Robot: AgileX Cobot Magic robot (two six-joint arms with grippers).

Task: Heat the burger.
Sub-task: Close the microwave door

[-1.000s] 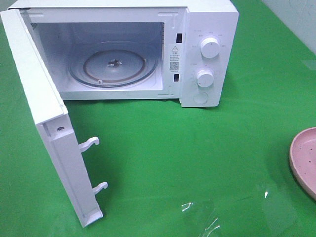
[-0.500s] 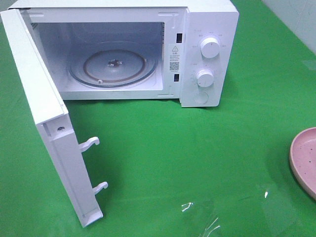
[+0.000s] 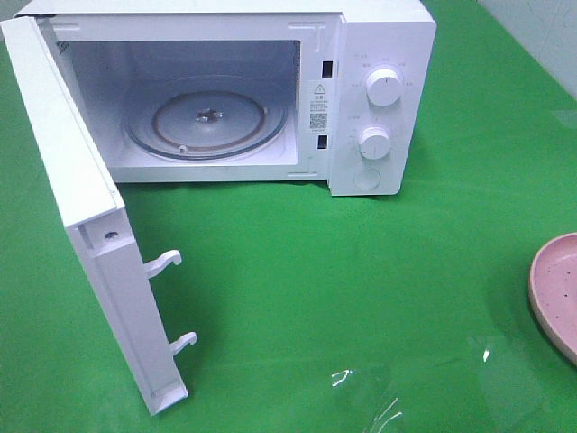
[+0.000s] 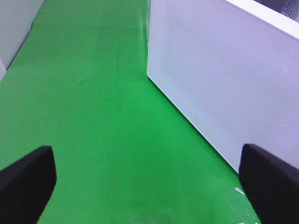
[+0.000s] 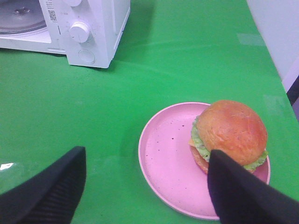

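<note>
The burger (image 5: 231, 133), with a glossy brown bun and green lettuce, sits on the right part of a pink speckled plate (image 5: 163, 154) in the right wrist view. My right gripper (image 5: 145, 156) hangs open just short of the plate, and one finger (image 5: 247, 191) covers the plate's near rim below the burger. In the exterior view only the plate's edge (image 3: 554, 289) shows at the far right; the burger and both grippers are out of that view. My left gripper (image 4: 145, 154) is open over bare green cloth, holding nothing.
The white microwave (image 3: 379, 90) stands at the back with its door (image 3: 81, 225) swung wide toward the front left. Its glass turntable (image 3: 207, 122) is bare. The door's outer face (image 4: 219, 79) is close to the left gripper. A green cloth (image 3: 361, 289) covers the table.
</note>
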